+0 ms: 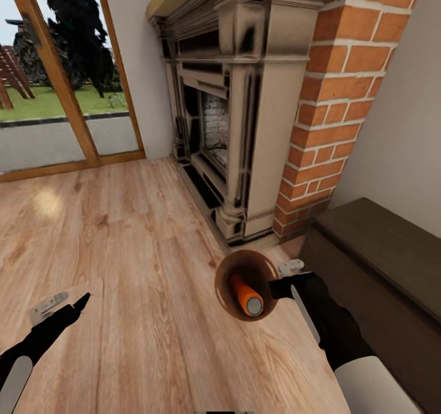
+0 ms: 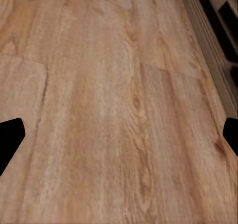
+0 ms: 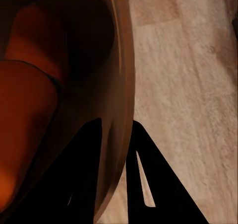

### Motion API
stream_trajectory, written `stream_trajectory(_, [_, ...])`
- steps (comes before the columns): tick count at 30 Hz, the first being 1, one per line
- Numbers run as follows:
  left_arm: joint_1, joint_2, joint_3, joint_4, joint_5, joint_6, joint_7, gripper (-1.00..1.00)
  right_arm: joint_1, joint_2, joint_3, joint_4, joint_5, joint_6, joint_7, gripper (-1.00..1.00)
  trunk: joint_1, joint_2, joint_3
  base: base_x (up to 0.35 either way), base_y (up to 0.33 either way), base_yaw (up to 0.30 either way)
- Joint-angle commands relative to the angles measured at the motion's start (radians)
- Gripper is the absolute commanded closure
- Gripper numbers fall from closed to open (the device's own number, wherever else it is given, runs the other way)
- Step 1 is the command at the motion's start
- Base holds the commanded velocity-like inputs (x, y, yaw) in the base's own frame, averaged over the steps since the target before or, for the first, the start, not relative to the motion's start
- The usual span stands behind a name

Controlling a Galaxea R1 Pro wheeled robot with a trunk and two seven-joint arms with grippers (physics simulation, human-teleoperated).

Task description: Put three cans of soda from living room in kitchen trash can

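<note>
The right gripper (image 1: pixel 283 282) has its jaws clamped on the bin's (image 1: pixel 228 279) rim, two orange cans (image 1: pixel 246 296) inside, near the fireplace (image 1: pixel 245 108); keep it level while driving, left gripper (image 1: pixel 64 307) wide and empty.

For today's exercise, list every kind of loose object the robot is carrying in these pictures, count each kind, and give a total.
Orange soda cans: 2, lying inside the bucket
Copper-brown trash bucket: 1, its wall pinched by the right end effector
Total: 3
The left end effector is open with nothing between its fingers, above the wood floor.
</note>
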Motion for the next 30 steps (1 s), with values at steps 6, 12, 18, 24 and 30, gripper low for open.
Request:
stream_trajectory(6, [-0.001,0.0,-0.019,-0.008,0.0,0.035,-0.001,-1.0,-0.002,0.047,0.007,-0.006,-0.013,0.011,0.007,1.0,0.0,0.0,0.0,0.274,0.0,0.257])
stream_trajectory(12, [-0.002,0.001,-0.036,-0.011,0.006,0.103,-0.001,-1.0,-0.005,0.115,0.012,-0.008,-0.016,0.02,0.007,1.0,0.0,0.0,0.0,0.274,0.0,0.257])
stream_trajectory(18, [-0.002,0.002,-0.038,-0.014,0.007,0.103,-0.001,-1.0,-0.005,0.133,0.012,-0.003,-0.012,0.019,0.006,1.0,0.0,0.0,0.0,0.274,0.0,0.257])
stream_trajectory(24, [-0.002,0.001,-0.037,-0.013,0.007,0.1,-0.005,-1.0,-0.004,0.133,0.011,-0.004,-0.01,0.017,-0.038,1.0,0.0,0.0,0.0,0.274,0.0,0.257])
stream_trajectory(30, [-0.001,0.001,-0.037,-0.015,0.007,0.099,-0.011,-1.0,-0.004,0.136,0.017,-0.002,-0.012,0.015,-0.06,1.0,0.0,0.0,0.0,0.274,0.0,0.257])
